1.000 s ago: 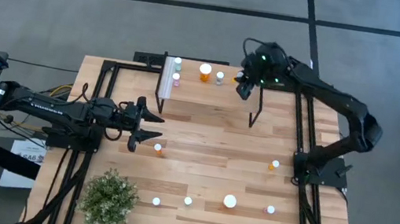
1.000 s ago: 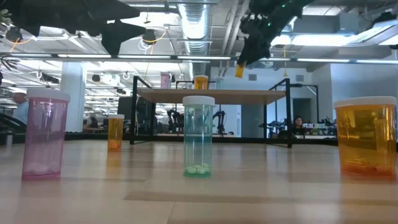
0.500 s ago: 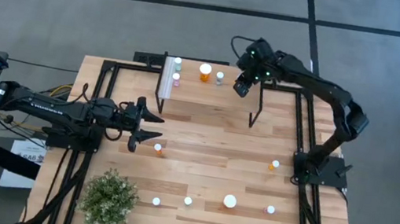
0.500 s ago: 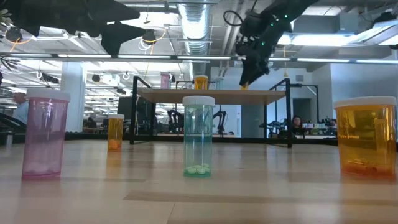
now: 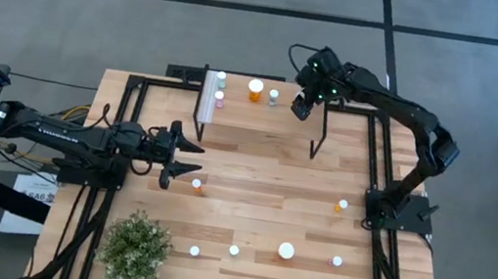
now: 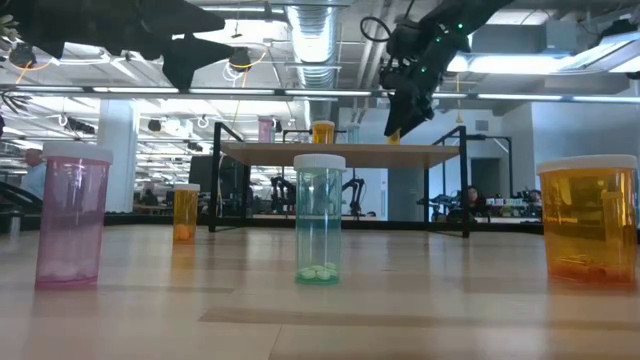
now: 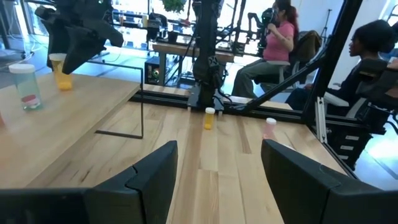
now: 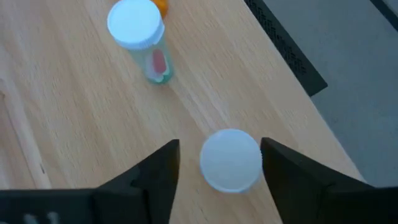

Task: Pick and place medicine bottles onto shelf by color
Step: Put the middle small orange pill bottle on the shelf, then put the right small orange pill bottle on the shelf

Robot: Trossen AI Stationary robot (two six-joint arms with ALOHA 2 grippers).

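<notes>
The shelf [image 5: 261, 126] stands at the table's far side with several medicine bottles on it, among them a large orange one [image 5: 256, 88] and a pale blue-green one [image 5: 274, 94]. My right gripper [image 5: 302, 104] slants down over the shelf's right end and is open. Its fingers stand on either side of a small orange bottle's white cap [image 8: 230, 160]; this bottle [image 6: 393, 137] stands upright on the shelf top. My left gripper [image 5: 182, 157] hangs open and level at the table's left, beside a small orange bottle [image 5: 196, 185].
More bottles stand on the table: an orange one [image 5: 342, 205] at the right, and a row near the front edge [image 5: 233, 250] with a larger one [image 5: 286, 251] and a pink one [image 5: 337, 262]. A bushy plant [image 5: 134, 249] sits front left. People sit beyond the table.
My right gripper has come down and a little toward the table's left over the shelf. The small orange bottle, which hung clear above the shelf, now stands on the shelf top under the gripper.
</notes>
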